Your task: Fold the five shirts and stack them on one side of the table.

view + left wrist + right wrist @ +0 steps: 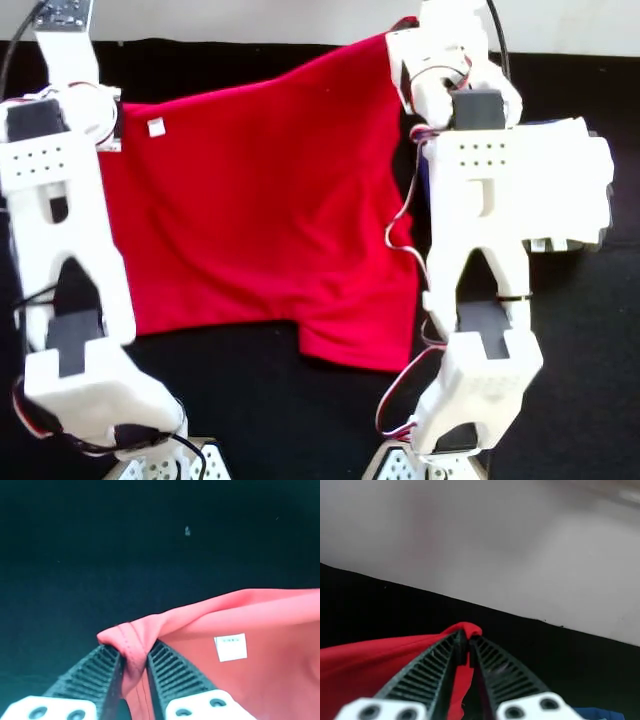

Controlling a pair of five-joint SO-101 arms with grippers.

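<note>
A red shirt (250, 220) is spread over the black table, stretched between the two arms at its far edge, with a small white tag (155, 127) near its far left corner. My left gripper (132, 655) is shut on that far left corner of the red shirt (240, 630), the hem bunched between its black ribbed fingers (172, 672). My right gripper (466, 647) is shut on the far right corner of the red shirt (380, 665), lifted high near the table's back edge. In the high view the left arm (60, 200) and right arm (480, 220) flank the shirt.
A dark blue cloth (425, 170) lies under the right arm at the right side; its edge (597, 714) also shows in the right wrist view. The black table cover (250, 420) is bare in front of the shirt. A pale wall (520, 540) lies behind the table.
</note>
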